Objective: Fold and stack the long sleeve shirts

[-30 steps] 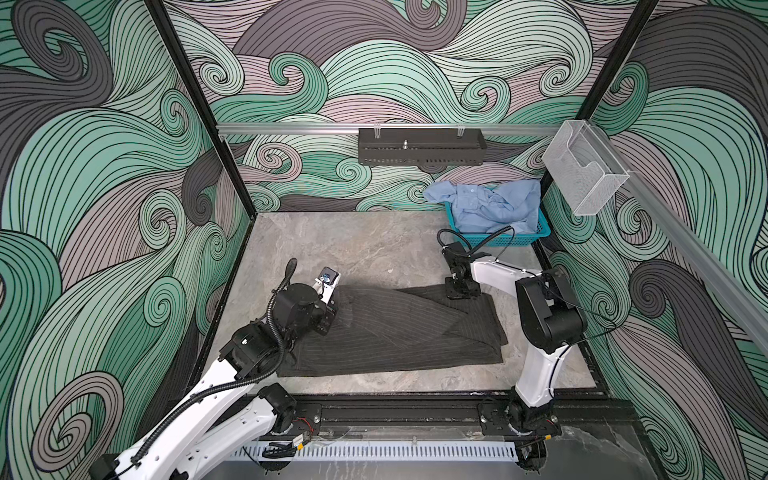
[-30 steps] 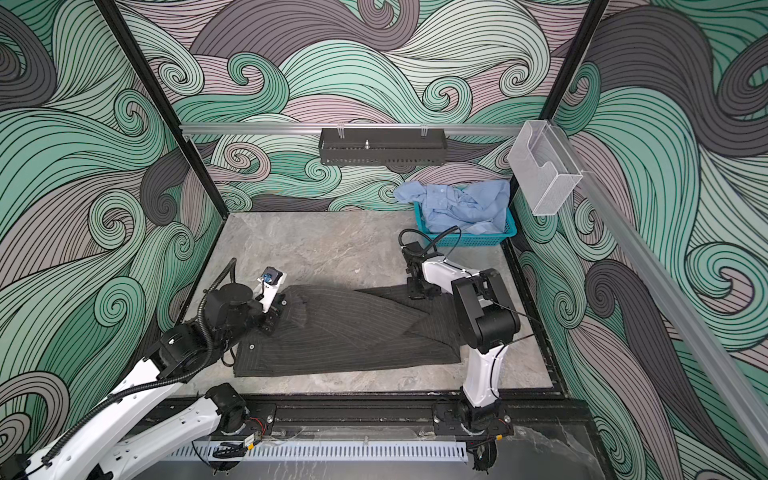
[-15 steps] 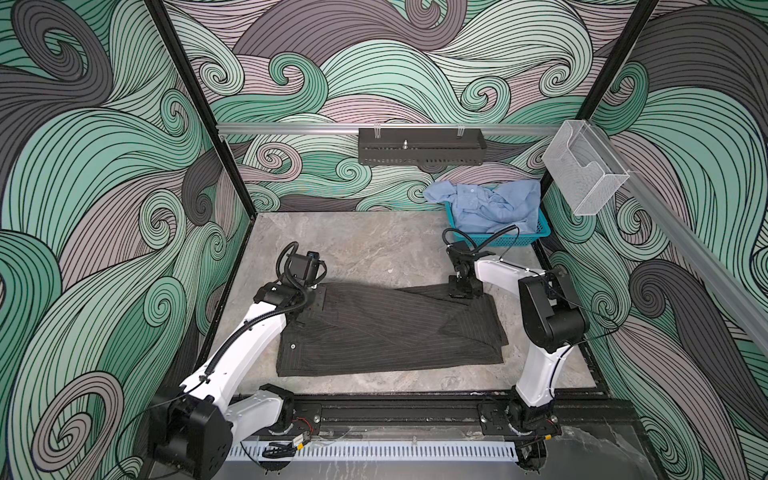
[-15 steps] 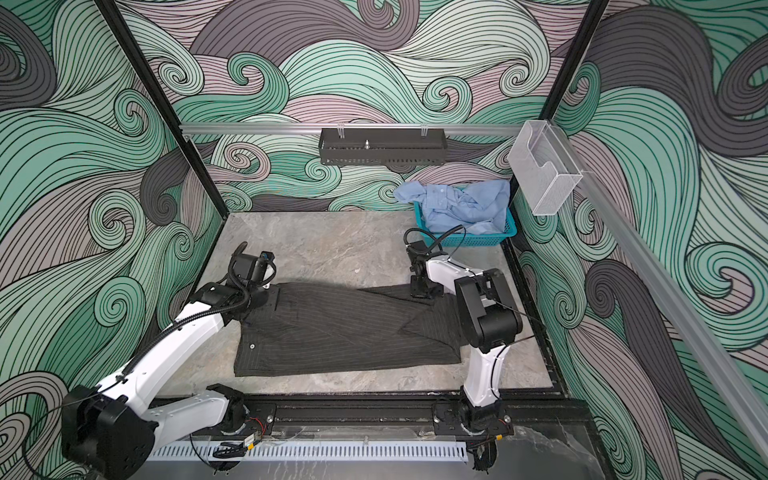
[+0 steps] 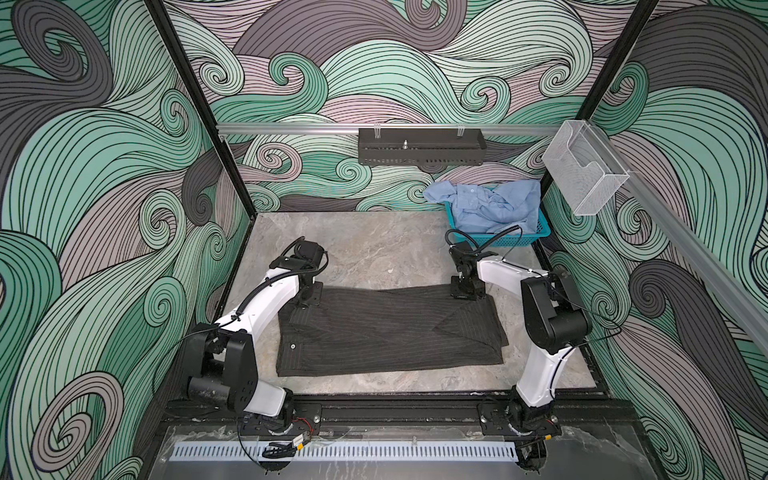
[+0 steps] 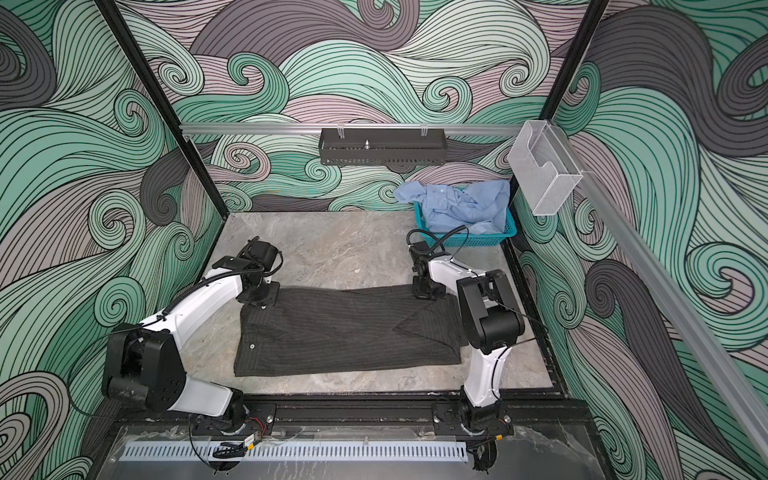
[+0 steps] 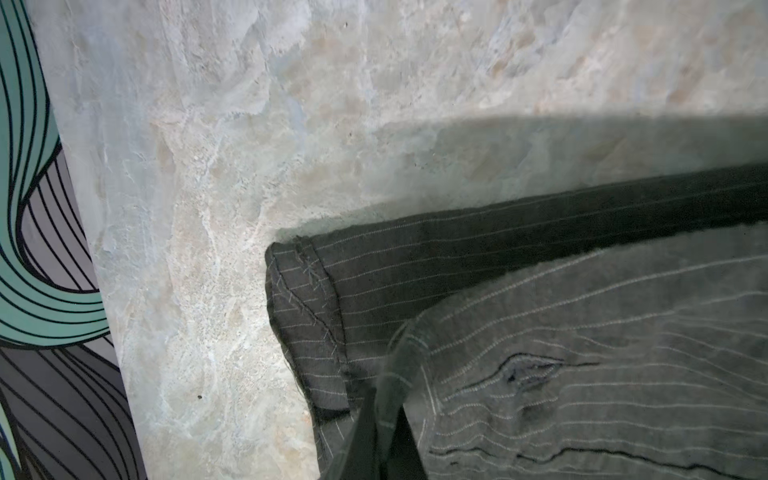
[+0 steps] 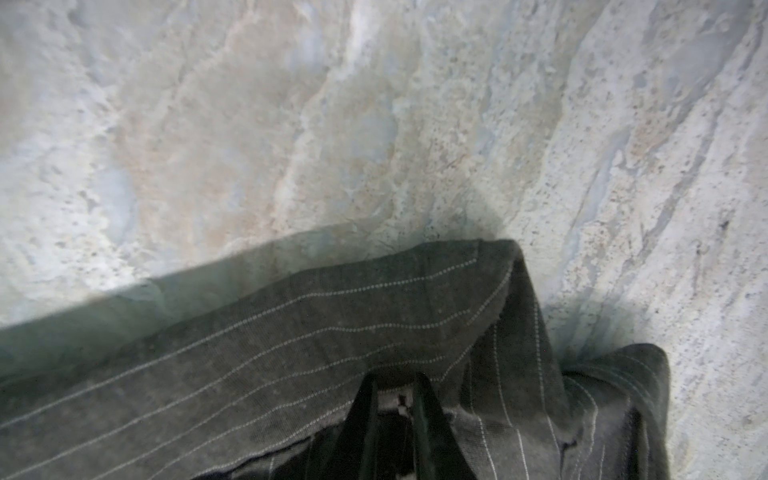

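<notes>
Left fingers have moved to the far left corner of the dark striped shirt and are closed on it. Right fingers pinch its far right corner. Of two shirts, this one lies on the counter. The blue shirt is bunched in one teal basket.

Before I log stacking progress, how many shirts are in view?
2. The dark pinstriped shirt lies spread on the table; the light blue shirt is bunched in the back-right teal basket. Others could be hidden beneath it.
</notes>
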`<state>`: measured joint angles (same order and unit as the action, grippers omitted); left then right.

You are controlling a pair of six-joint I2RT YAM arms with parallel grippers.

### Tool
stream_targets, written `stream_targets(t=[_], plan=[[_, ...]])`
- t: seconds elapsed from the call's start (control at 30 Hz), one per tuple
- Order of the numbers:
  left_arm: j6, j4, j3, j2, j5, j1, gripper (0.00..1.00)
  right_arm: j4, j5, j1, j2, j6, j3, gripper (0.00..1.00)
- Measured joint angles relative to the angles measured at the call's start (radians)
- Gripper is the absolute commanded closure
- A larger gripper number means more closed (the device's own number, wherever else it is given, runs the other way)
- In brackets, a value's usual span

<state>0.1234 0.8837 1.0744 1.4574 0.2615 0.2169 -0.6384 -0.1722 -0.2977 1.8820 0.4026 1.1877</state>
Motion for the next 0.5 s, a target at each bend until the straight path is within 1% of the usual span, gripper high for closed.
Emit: stream_targets(t=[0.03, 0.27, 0.5], plan=[[0.000, 0.003, -0.001, 0.000, -0.002, 0.000, 1.00, -0.003, 0.003, 0.000, 0.000, -0.001, 0.000, 1.00], [-0.003, 0.024, -0.001, 0.013, -0.004, -0.025, 1.00, -0.009, 0.009, 0.003, 0.001, -0.001, 0.000, 1.00], [-0.007, 0.066, 0.017, 0.102, -0.004, -0.078, 1.00, -0.009, 0.013, 0.011, 0.001, 0.003, 0.000, 1.00]])
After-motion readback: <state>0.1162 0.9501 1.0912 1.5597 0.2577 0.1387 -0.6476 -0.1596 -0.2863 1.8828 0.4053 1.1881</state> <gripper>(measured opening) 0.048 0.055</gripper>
